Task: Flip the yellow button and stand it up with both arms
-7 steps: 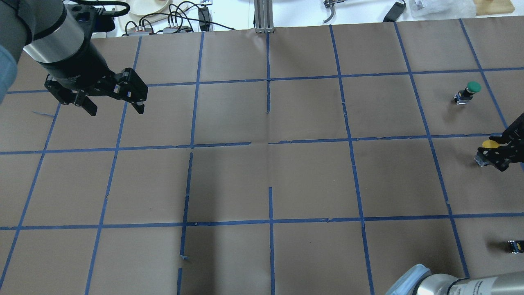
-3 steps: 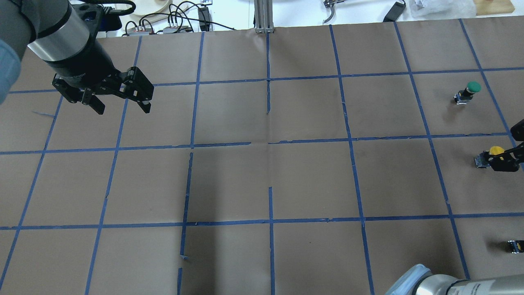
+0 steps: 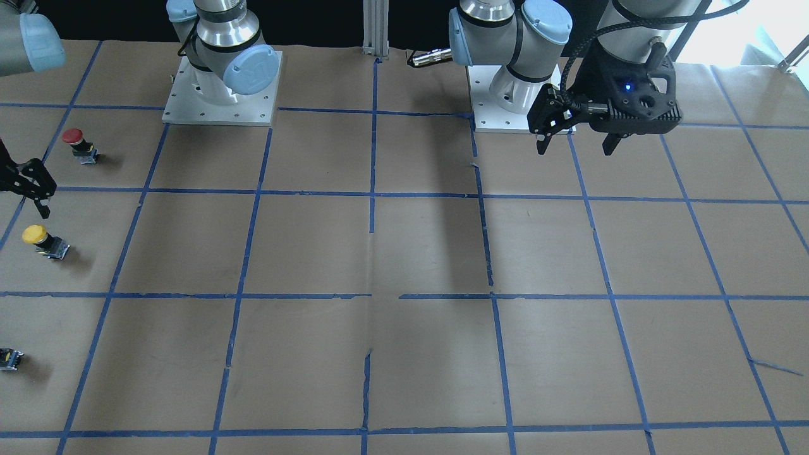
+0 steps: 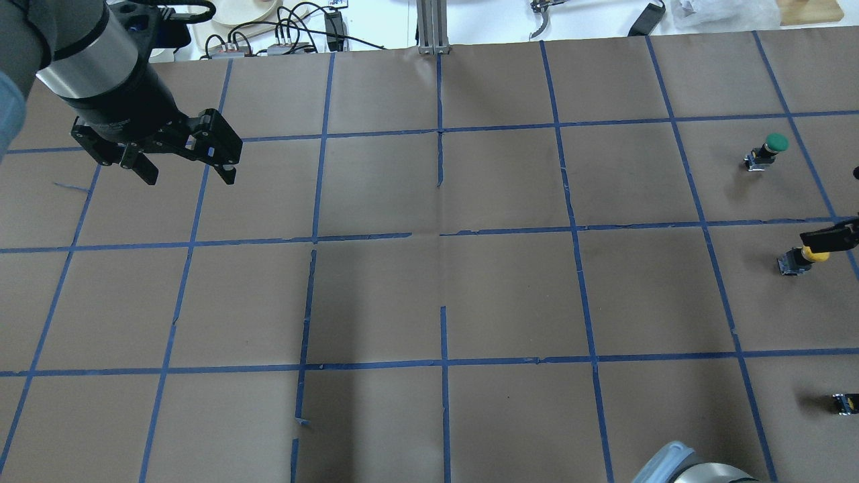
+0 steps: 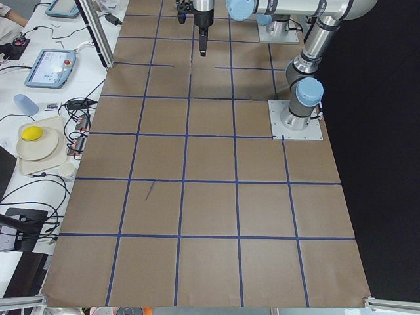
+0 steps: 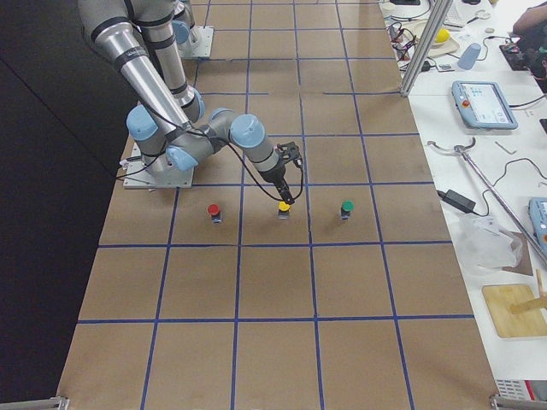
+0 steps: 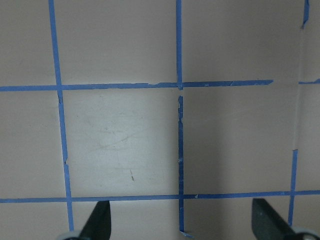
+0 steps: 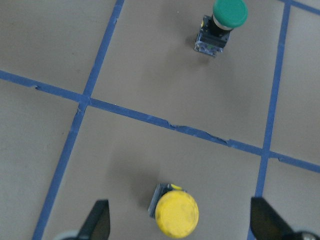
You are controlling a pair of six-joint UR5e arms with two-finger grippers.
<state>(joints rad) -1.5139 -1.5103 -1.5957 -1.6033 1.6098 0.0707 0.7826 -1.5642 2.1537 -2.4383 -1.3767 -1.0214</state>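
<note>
The yellow button (image 3: pixel 39 237) stands on its black-and-grey body with the cap up, at the table's end on my right. It also shows in the overhead view (image 4: pixel 804 257) and the exterior right view (image 6: pixel 284 207). My right gripper (image 8: pixel 181 225) is open and hangs above it, with the cap (image 8: pixel 176 214) free between the two fingers (image 8: pixel 97 222). One finger (image 4: pixel 829 236) reaches in at the overhead view's right edge. My left gripper (image 4: pixel 189 178) is open and empty, held high over the far left of the table; it also shows in the front view (image 3: pixel 576 146).
A green-capped button (image 4: pixel 768 150) stands one square beyond the yellow one, and a red-capped button (image 3: pixel 79 144) one square nearer my base. The red one's dark body shows at the overhead view's right edge, its cap out of view. Brown paper with a blue tape grid covers the table.
My right gripper has let go of the yellow button and drawn back toward the right edge. The button now stands free on the paper. The left gripper has only shifted slightly.
</note>
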